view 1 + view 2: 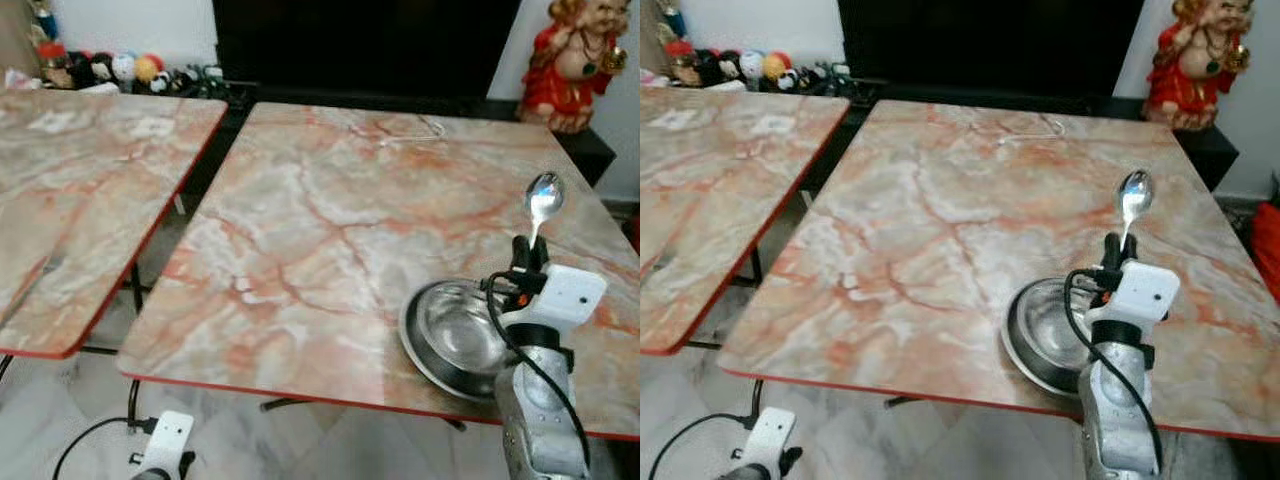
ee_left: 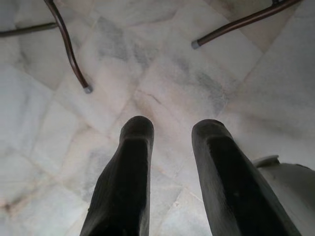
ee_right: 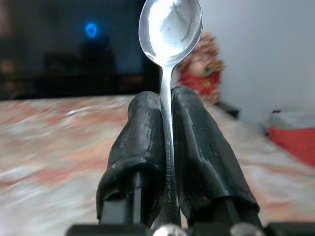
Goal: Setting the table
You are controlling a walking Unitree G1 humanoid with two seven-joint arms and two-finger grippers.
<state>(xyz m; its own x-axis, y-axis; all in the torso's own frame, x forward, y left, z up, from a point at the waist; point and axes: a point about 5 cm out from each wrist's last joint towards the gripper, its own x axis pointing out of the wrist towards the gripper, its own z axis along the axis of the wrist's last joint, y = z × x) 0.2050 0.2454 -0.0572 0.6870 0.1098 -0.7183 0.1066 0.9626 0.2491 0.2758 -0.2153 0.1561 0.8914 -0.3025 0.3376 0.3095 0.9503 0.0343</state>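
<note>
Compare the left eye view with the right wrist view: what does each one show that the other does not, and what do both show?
The left eye view alone shows the steel bowl near the table's front edge, the second marble table to the left, the toys on the far shelf, and the left gripper hanging low beside the table.

The right wrist view alone shows, close up, the right gripper with its jaws shut on the spoon's handle.

Both show the spoon held upright with its bowl upward, the marble table and the red figurine.
</note>
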